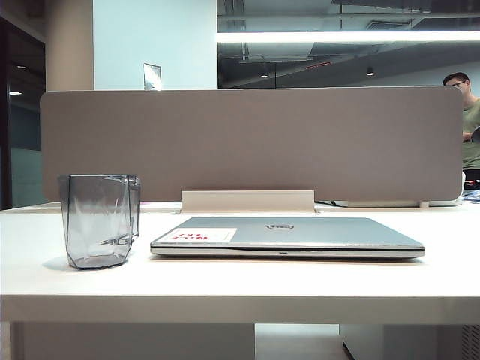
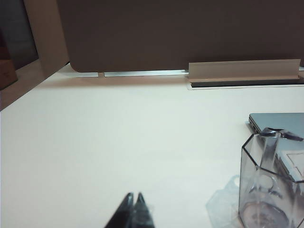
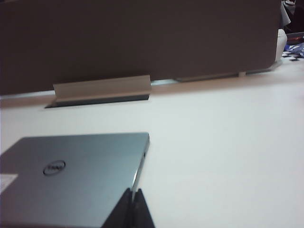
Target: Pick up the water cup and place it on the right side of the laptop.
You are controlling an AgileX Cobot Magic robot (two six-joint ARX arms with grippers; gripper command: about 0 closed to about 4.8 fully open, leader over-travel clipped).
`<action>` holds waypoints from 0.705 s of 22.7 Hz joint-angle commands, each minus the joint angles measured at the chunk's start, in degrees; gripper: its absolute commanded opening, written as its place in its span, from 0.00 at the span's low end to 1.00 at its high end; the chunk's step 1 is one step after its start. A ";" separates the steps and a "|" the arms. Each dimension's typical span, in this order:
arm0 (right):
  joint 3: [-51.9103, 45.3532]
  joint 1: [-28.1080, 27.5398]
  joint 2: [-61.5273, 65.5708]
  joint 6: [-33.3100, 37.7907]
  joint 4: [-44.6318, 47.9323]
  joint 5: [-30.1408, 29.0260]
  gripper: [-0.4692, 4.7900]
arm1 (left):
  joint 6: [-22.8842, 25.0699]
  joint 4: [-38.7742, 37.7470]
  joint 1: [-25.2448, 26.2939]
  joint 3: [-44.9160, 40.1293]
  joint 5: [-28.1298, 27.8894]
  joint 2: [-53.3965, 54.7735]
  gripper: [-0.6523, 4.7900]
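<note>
Left gripper [image 2: 133, 202]: fingertips pressed together, holding nothing; low over bare table, near edge of the left wrist view.

Right gripper [image 3: 132, 199]: tips likewise closed and empty; poised over the laptop's right-hand edge in the right wrist view. Neither arm shows in the exterior view.

Water cup [image 1: 100, 220]: upright on the table [image 1: 240, 285], mouth up, long axis vertical; stands just beside the laptop's left end, apart from it by a narrow gap. Translucent grey-blue, faceted walls, tapering to the base, looks empty.

Cup from left gripper: the water cup [image 2: 271, 183] lies ahead of the closed tips and off toward the laptop side, well apart from them, with nothing between.

Cup from right gripper: not in the right wrist view at all; the whole laptop lies between.

Nearer arm: the left, by my reading; it would have to spread its fingers before closing on the faceted sides.

Laptop [image 1: 287, 236]: lid shut, flat, long side running across the exterior view; round logo centre, white sticker with red print at its cup-side corner.

Goal spot: bare table to the right of the laptop [image 3: 71, 183], unoccupied.

Beyond: grey partition panel [image 1: 251, 142] along the table's far edge, a seated person [image 1: 469, 120] past it.

Task status: not yet begun, cup untouched.
</note>
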 commanded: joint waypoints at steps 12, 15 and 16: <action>13.66 0.07 20.98 0.00 5.05 -8.07 0.07 | -0.02 0.72 0.09 0.17 0.22 0.07 0.11; 14.45 0.09 25.86 0.00 9.22 -11.02 0.07 | -0.02 0.70 0.09 0.17 0.22 0.07 0.11; 14.64 0.09 27.78 0.00 10.62 -11.74 0.07 | -0.02 0.72 0.09 0.17 0.22 0.07 0.11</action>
